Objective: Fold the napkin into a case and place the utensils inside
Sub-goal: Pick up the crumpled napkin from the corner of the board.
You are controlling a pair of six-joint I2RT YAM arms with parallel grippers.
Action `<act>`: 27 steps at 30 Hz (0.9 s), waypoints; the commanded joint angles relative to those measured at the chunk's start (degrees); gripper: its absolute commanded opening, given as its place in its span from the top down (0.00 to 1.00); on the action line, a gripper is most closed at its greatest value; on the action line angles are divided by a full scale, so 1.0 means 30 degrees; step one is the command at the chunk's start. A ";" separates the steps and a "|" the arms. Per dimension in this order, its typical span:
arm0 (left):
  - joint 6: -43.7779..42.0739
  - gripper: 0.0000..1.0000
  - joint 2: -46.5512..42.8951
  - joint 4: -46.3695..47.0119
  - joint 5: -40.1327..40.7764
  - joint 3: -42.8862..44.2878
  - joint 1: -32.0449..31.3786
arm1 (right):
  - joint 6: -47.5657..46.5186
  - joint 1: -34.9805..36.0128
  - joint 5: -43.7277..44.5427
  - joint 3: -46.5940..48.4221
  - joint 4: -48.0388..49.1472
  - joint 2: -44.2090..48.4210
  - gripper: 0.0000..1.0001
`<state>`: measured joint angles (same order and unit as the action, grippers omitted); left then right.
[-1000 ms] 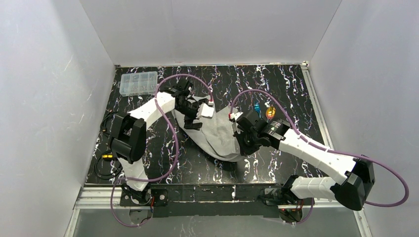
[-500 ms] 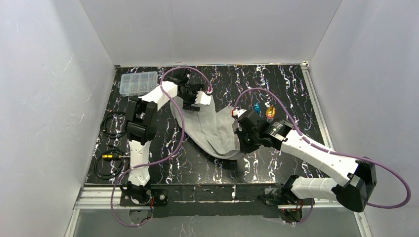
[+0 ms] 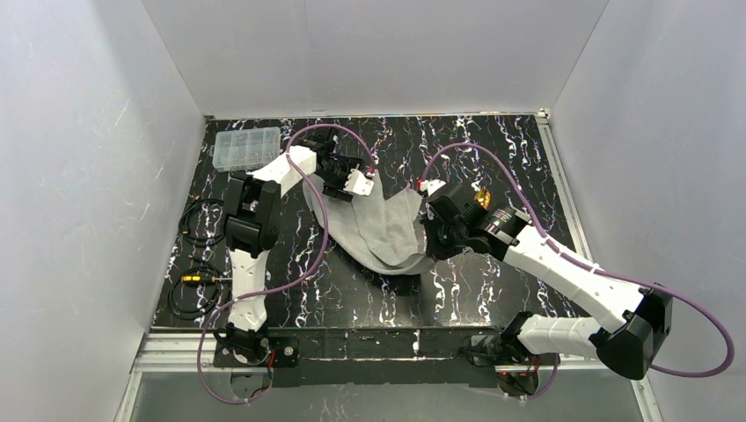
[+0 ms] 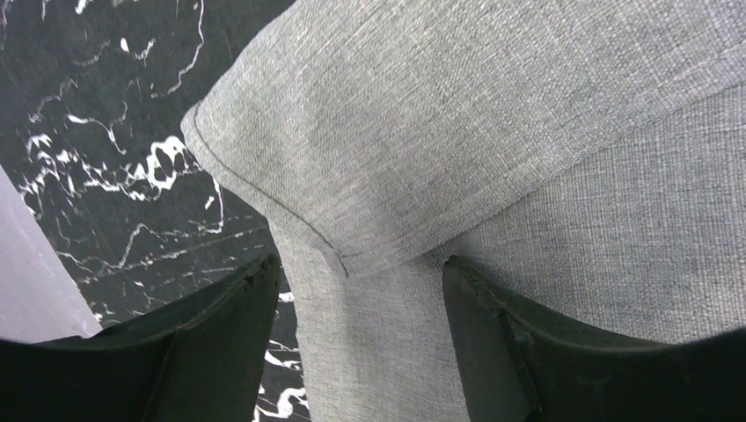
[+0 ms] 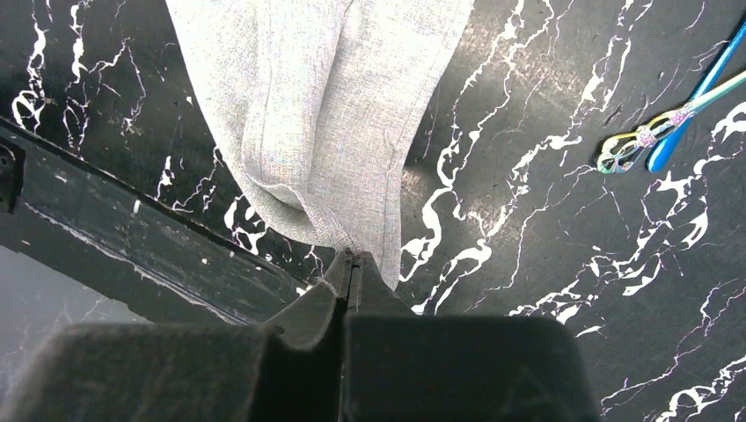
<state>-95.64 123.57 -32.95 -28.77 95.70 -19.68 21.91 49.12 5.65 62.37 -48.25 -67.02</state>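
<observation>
— Where's the napkin?
— Mid-table, partly doubled. My right gripper is pinched tight on its near end, probably to anchor it. My left gripper stands spread astride the far hemmed corner, ready to grab. The utensils wait nearer the right edge.

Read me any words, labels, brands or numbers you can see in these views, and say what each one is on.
No readable text in any view.
Light-grey woven cloth napkin: plain, no tag or print showing.
Clear plastic compartment box: no legible marking.
Small pale mark on the right arm's dark wrist joint: possibly a label, too small to read.
</observation>
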 commanded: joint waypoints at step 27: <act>0.2393 1.00 0.0350 -0.2271 0.0473 0.2643 -0.1322 | 0.0420 -0.0135 0.1010 -0.0156 0.1203 0.1429 0.99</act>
<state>-96.23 126.37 -39.59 -25.67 98.74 -22.98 22.76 49.08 6.26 60.84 -45.98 -64.51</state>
